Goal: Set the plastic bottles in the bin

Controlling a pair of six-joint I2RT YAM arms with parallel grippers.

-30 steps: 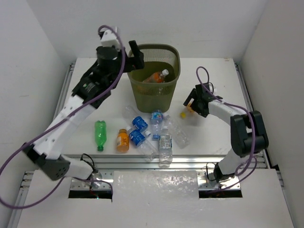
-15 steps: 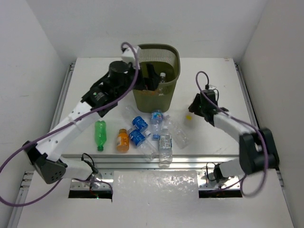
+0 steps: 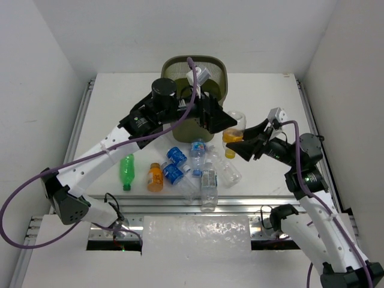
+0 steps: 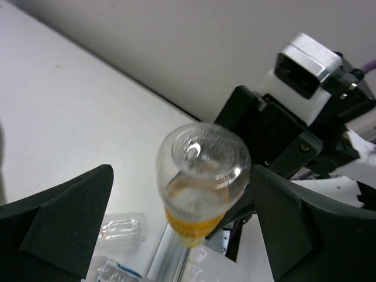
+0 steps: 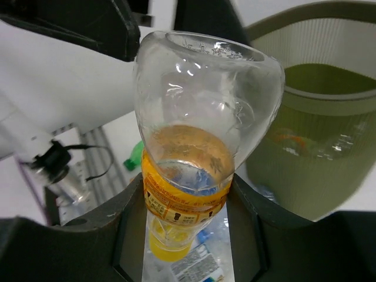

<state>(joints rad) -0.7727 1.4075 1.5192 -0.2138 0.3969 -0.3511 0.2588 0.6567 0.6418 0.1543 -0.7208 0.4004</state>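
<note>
bottle gripped beside the bin, not in it

only the top view places things. the right gripper (image 3: 245, 144) clamps a bottle (image 3: 233, 133) at the bin's (image 3: 180, 63) 4 o'clock, just beside its wall. the left gripper (image 3: 221, 120) is spread wide and empty at the bottle's 10 o'clock. loose bottles (image 3: 174, 157) lie on the table (image 3: 108, 102) at the bin's 6 o'clock, a green and an orange one toward 7.

the right wrist view adds the detail. the bottle is upside down and clear, with an orange-yellow label band the fingers press from both sides and a yellow cap at the bottom. the bin's olive rim shows at 2 o'clock behind it.

the left wrist view faces the bottle's round base, framed between its own parted fingers (image 4: 59, 223).
</note>
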